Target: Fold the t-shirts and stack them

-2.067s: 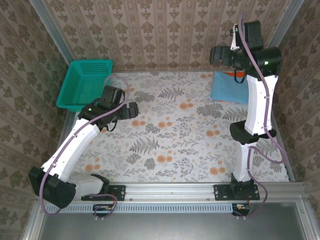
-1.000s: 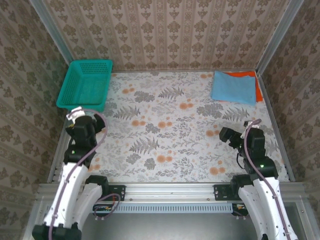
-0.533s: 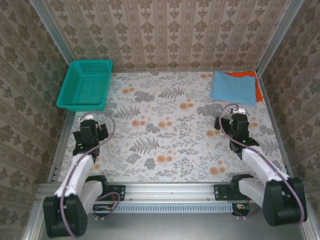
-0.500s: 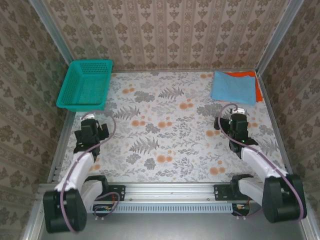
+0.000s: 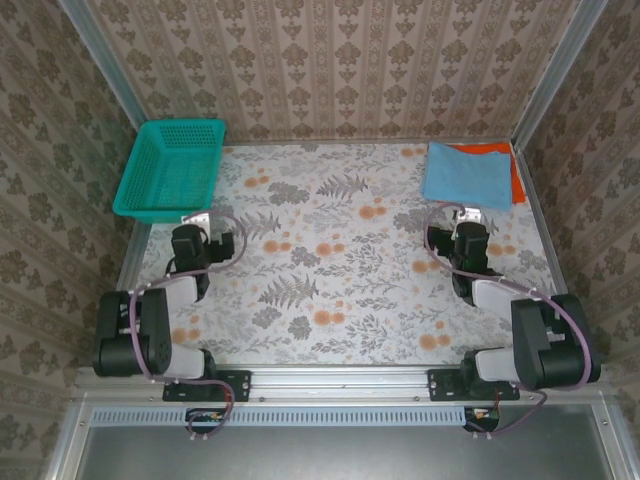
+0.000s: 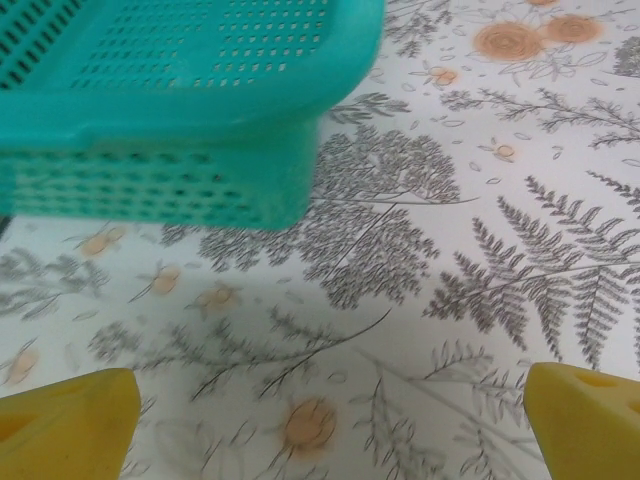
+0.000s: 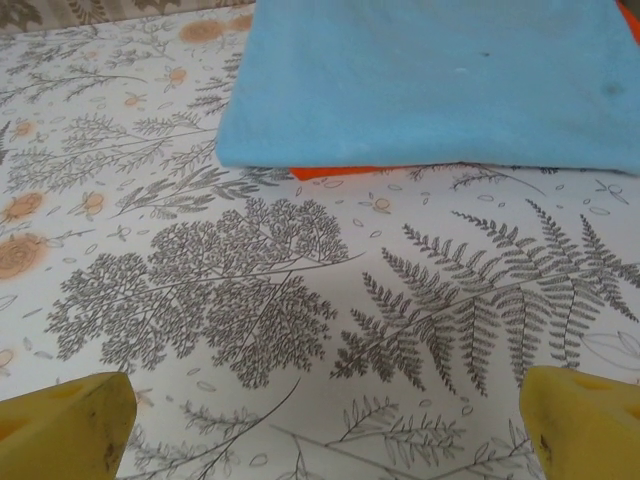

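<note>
Two t-shirts lie folded in the far right corner of the worktop (image 5: 330, 270), the light blue t-shirt (image 5: 466, 176) flat on top of the orange-red t-shirt (image 5: 517, 178). The lower one shows as a thin strip along the right and far edges, plus a sliver under the near edge in the right wrist view. One on the other, squared up against the corner, they read as a finished stack parked clear of the open middle, so I judge the task essentially done.

Folded, the blue t-shirt is a rough rectangle. Its long axis runs left to right across the worktop, slightly skewed, with a long side facing the arms. No print, collar or hem shows on the upper face, so which end is the neck cannot be told.

Both arms sit folded low near their bases, which looks like a rest pose. The left gripper (image 6: 320, 435) faces the teal basket (image 6: 180, 100) in the far left corner, with jaws spread wide and nothing between them. The right gripper (image 7: 320, 435) faces the stack, well short of it, its jaws also spread and empty.
</note>
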`<state>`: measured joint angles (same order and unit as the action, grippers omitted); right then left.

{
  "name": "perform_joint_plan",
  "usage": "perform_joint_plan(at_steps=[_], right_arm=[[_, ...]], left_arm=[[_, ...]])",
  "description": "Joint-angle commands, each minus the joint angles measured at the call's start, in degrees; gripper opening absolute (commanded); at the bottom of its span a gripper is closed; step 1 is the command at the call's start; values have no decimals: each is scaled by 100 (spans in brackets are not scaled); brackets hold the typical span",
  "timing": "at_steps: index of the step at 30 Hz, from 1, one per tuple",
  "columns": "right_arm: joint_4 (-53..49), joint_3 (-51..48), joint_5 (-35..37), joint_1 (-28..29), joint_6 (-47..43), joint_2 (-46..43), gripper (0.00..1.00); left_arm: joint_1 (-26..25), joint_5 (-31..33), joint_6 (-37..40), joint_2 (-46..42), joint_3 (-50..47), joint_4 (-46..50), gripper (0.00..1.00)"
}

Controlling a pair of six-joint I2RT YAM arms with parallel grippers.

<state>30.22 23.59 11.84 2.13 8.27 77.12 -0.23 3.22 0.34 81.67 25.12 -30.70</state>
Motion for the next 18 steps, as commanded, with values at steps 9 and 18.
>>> perform_joint_plan(at_steps=[9, 18], right_arm=[[3341, -887, -721, -161, -558, 862, 100], [2218, -160, -74, -66, -435, 1098, 99]], left_arm=[[-37, -569, 352, 544, -110, -1576, 100], [-20, -393, 287, 648, -139, -1730, 100]])
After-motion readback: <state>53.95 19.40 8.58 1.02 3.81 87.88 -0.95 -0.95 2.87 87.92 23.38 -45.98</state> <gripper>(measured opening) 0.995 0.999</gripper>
